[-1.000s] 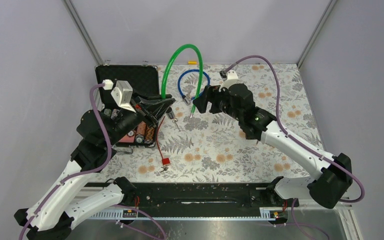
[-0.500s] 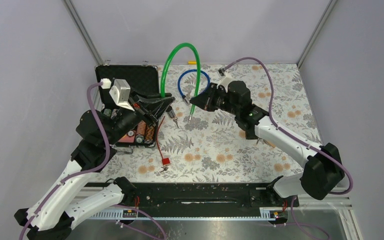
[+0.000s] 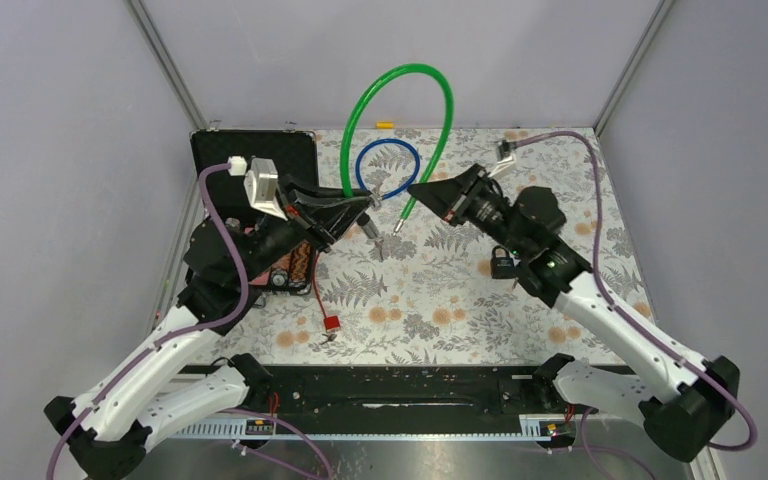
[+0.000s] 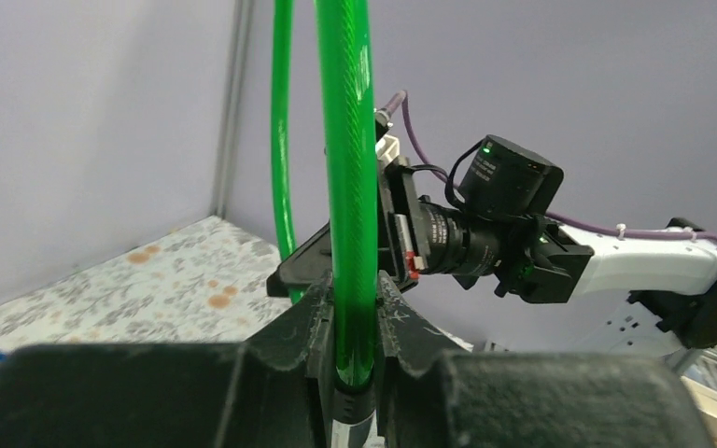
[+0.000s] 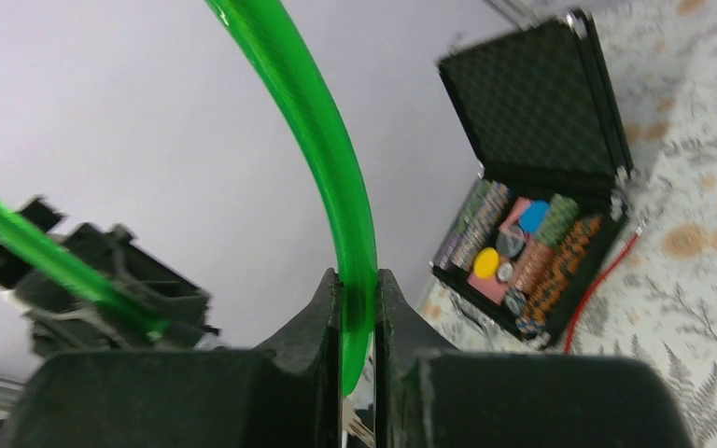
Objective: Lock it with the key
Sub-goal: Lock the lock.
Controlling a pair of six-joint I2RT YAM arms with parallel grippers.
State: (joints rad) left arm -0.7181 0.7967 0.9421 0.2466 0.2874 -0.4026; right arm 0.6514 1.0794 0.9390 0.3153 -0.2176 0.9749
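Top external, glossy green cable [image 3: 401, 74] arch, ends pinched by left fingers [image 3: 346, 207], right fingers [image 3: 430, 190]

The green cable [image 4: 347, 140] has a glossy, translucent plastic sheath, smooth all along. The left tool [image 4: 353, 327] and the right tool [image 5: 357, 308] are matt black plastic, and the left is faintly scuffed. A matt floral cloth covers the counter [image 3: 430, 290]. The poker chip case [image 5: 532, 103] has a dimpled black lining and black edging.
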